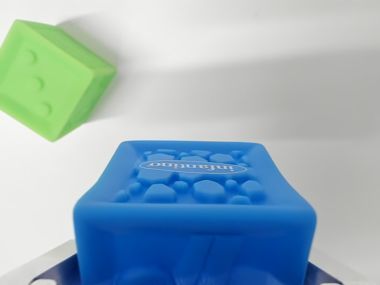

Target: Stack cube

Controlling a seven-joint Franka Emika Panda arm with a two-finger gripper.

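Blue cube [193,214] fills the wrist view's foreground, hiding the gripper's fingertips.
Whether the gripper grasps it, cannot tell; green cube [50,77] sits beyond, left, partly cropped.

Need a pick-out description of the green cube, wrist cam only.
Start from the big blue cube filling the lower centre of the wrist view, between the gripper fingers. Look to the upper left of the white surface: the green cube sits there, tilted, apart from the blue one, three raised dots on one face.
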